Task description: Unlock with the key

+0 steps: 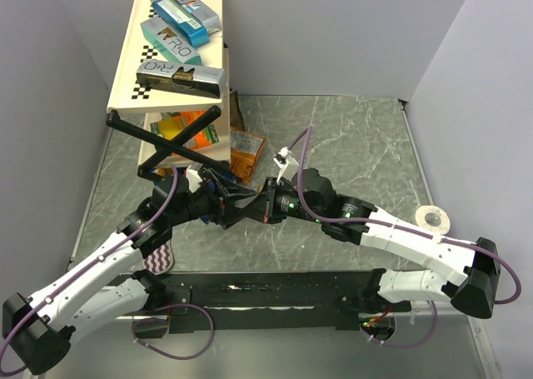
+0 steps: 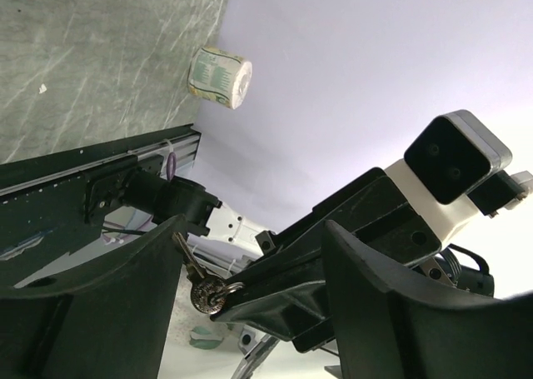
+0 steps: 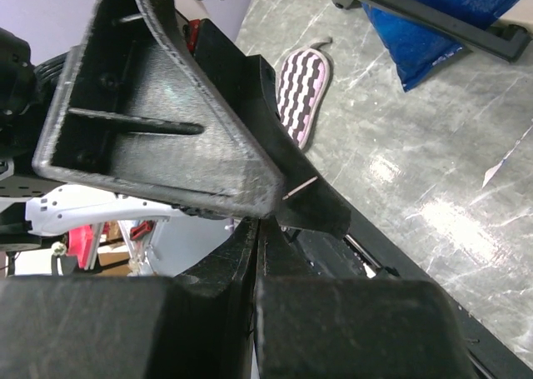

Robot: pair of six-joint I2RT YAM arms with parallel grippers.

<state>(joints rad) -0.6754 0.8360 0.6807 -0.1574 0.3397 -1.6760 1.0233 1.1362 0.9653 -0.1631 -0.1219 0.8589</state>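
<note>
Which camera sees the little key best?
The left wrist view: the key dangles clearly from the right hand. From above it's too small to spot. The right wrist view shows only that hand's shut tips, no key.

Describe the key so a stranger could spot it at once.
In the left wrist view, find the right pincer, a black wedge entering from the right. At its tip, between the spread fingers of the left pincer, dangles the key: a thin dark blade on a ring. Unlike the black parts around it, it is metal.
</note>
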